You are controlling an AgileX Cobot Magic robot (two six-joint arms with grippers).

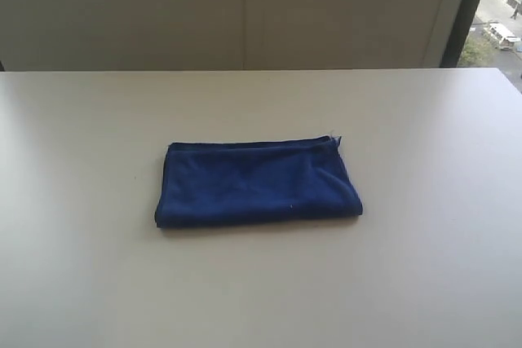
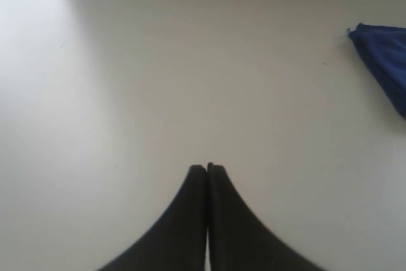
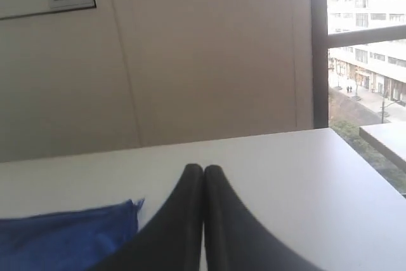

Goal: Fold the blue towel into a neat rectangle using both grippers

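Note:
The blue towel (image 1: 257, 183) lies folded into a flat rectangle in the middle of the white table (image 1: 424, 266). Neither arm shows in the exterior view. In the left wrist view my left gripper (image 2: 207, 168) is shut and empty over bare table, with a corner of the blue towel (image 2: 385, 61) well off to one side. In the right wrist view my right gripper (image 3: 203, 168) is also shut and empty, and a corner of the blue towel (image 3: 70, 239) with its small tag lies beside it, apart from the fingers.
A pale wall (image 1: 245, 14) runs behind the table's far edge. A window (image 1: 502, 14) with a dark frame stands at the right, past the table's right edge (image 3: 355, 157).

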